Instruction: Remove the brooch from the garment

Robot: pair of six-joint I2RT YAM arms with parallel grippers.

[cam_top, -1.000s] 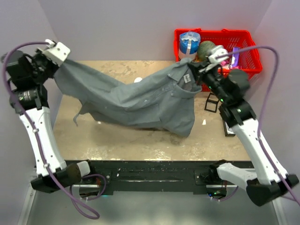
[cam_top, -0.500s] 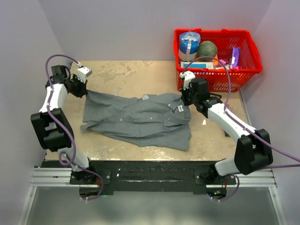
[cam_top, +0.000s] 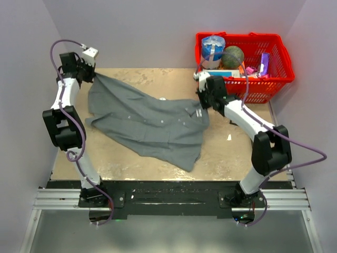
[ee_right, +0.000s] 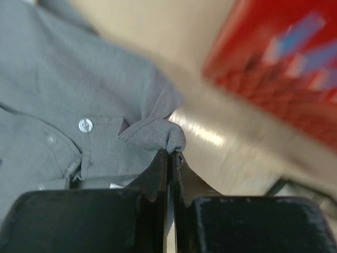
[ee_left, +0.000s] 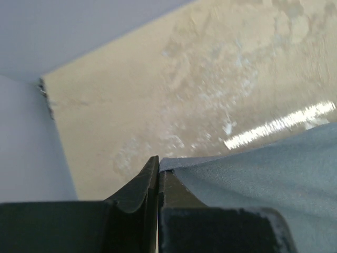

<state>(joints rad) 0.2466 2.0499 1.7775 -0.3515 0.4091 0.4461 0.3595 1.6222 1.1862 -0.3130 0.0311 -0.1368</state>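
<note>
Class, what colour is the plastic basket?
The plastic basket is red, clearest in the top external view.

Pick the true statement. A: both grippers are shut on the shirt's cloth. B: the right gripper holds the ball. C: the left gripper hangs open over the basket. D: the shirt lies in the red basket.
A: the left gripper pinches the shirt at its edge, and the right gripper pinches a bunched fold.

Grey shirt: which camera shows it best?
The overhead view: the whole shirt spans between the left gripper and right gripper. The left wrist view shows only a pinched edge; the right wrist view a pinched fold and a button.
</note>
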